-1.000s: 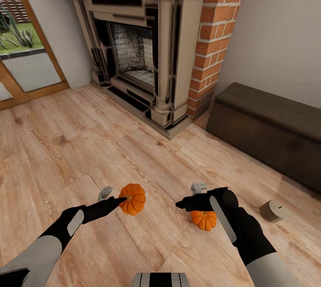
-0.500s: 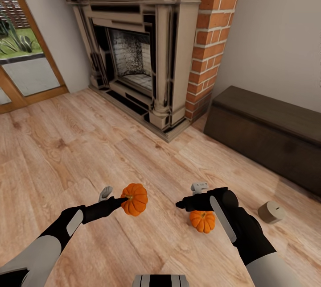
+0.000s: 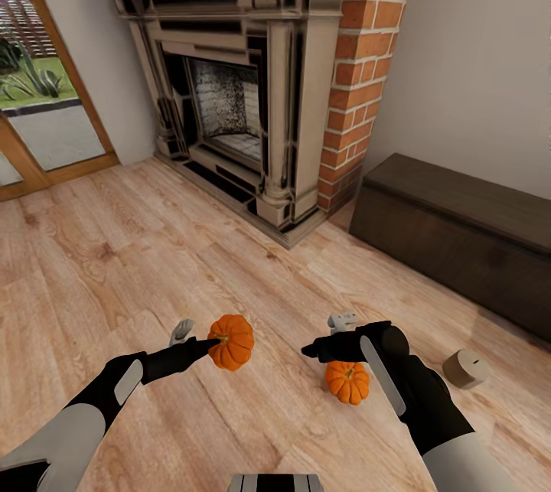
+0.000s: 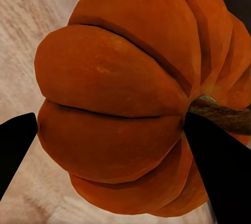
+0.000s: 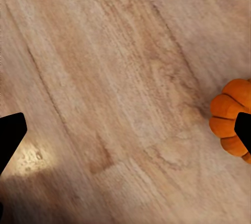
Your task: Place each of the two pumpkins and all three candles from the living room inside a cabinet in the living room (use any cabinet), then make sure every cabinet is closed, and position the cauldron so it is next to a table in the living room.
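Since a second ago the whole head view has shifted a little, so the fireplace (image 3: 252, 86) sits differently in the picture, while both arms hold the same pose as before. The left gripper (image 3: 200, 336) is clamped on one pumpkin (image 3: 230, 341), carried above the wooden floor (image 3: 115, 262) in front of the fireplace; in the left wrist view the dark fingers (image 4: 217, 174) press its ribbed sides and the stem points sideways. The right gripper (image 3: 330, 337) hangs over the floor with its fingers spread apart and nothing between them. The second pumpkin (image 3: 347, 382) lies on the floor just below and beside that gripper; whether a fingertip touches it cannot be told from the right wrist view. A candle (image 3: 466, 368) stands upright on the floor, near the front of the cabinet (image 3: 451, 236). The cabinet stands against the wall just beside the fireplace's brick column (image 3: 360, 71), its panels looking shut.
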Robot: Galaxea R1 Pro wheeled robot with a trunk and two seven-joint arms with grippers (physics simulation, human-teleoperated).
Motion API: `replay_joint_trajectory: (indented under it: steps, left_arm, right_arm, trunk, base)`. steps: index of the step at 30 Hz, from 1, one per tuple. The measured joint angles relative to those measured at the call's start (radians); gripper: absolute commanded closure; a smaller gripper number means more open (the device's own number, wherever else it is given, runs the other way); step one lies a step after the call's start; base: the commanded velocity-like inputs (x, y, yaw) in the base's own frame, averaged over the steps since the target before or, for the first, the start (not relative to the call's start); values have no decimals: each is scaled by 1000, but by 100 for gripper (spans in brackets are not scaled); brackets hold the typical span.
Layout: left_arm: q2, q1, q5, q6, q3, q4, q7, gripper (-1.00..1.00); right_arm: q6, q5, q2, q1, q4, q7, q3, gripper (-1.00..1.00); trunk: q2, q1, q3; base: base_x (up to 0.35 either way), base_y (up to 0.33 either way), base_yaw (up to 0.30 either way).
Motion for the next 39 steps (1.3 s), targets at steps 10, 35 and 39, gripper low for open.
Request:
replay_joint_trajectory:
  steps: [10, 35, 39]
  left_arm:
    - [1, 0, 0, 0, 0, 0, 0, 100]
    - [1, 0, 0, 1, 2, 0, 0, 100]
    - [1, 0, 0, 1, 1, 1, 0, 100]
  right_arm:
    - [0, 0, 0, 0, 0, 0, 1, -100]
    - [0, -1, 0, 0, 1, 0, 1, -100]
    - [0, -1, 0, 0, 1, 0, 0, -100]
  trunk:
    - [0, 0, 16]
    - [0, 0, 54]
    - [0, 0, 59]
  base:
    - [0, 0, -84]
    - [8, 109, -172]
    - [18, 115, -172]
